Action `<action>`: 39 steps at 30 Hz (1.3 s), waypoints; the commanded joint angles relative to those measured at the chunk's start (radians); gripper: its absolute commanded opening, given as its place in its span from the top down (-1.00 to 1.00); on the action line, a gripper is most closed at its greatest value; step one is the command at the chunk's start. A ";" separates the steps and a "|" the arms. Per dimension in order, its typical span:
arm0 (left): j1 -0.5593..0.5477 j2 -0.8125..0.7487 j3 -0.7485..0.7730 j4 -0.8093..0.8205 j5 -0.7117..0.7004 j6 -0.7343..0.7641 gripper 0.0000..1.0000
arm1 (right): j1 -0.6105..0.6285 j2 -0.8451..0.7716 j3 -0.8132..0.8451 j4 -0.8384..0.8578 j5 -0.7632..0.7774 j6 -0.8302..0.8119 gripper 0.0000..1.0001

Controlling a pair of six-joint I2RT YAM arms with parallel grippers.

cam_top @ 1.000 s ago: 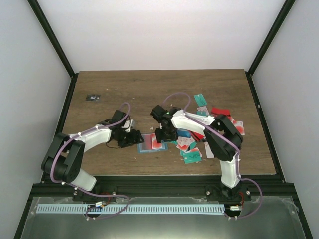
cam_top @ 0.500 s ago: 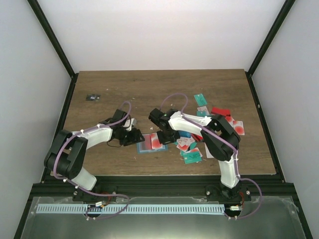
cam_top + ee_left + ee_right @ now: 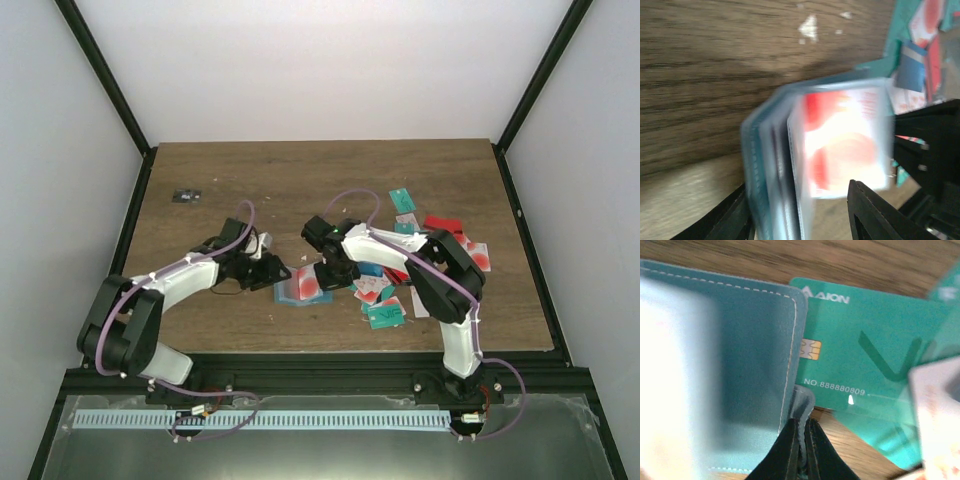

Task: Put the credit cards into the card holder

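A: How far along is the filing?

B: Not far, by the look of it. The flat teal-blue folding card holder [image 3: 303,289] lies open on the brown wood-grain counter [image 3: 300,180], about midway along and toward the near edge. One white-and-red plastic card [image 3: 840,145] seems to sit in a clear sleeve inside it.

A: And the rest?

B: The thin plastic credit cards [image 3: 386,313], in teal, red and white, lie scattered just to the right of the card holder, toward the counter's right edge. A teal card with a gold chip [image 3: 865,360] lies right against the holder's stitched edge. None of these is in a pocket, so most of the job looks left to do.

A: What about the arms?

B: The right jaws are pressed together on a thin pale flap at the card holder's edge. The left jaws stand apart with the holder's other side between them. They do not press on it yet.
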 commanded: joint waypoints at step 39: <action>-0.079 0.185 0.111 -0.062 -0.084 0.032 0.92 | 0.010 -0.029 0.101 0.032 -0.145 0.040 0.99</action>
